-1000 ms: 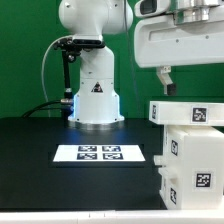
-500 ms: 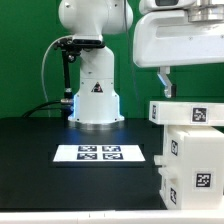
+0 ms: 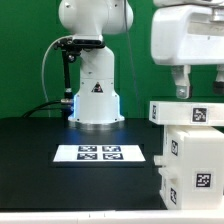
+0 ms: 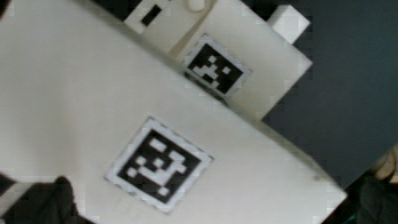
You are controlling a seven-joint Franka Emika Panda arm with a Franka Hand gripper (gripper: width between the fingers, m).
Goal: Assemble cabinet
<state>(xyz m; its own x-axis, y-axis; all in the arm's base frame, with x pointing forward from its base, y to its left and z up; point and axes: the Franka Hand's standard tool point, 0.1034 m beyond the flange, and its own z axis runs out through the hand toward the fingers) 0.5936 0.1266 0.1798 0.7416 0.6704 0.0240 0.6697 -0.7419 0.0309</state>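
Observation:
The white cabinet (image 3: 190, 160) stands at the exterior view's right edge of the black table. It is a tall box with a flat panel (image 3: 185, 112) on top and black-and-white tags on its faces. My gripper (image 3: 200, 88) hangs just above the top panel, open and empty. One light metal finger (image 3: 181, 85) shows; the other is at the frame edge. In the wrist view the cabinet's tagged white top (image 4: 178, 130) fills the frame. My gripper (image 4: 210, 205) is just above it, with the dark fingertips (image 4: 36, 200) set wide apart at either side.
The marker board (image 3: 100, 153) lies flat on the black table in front of the robot's white base (image 3: 95, 95). A green wall stands behind. The table's front edge runs along the bottom of the exterior view.
My gripper has turned nearly a quarter turn but has barely moved from its place above the cabinet's top panel. The cabinet has not moved.

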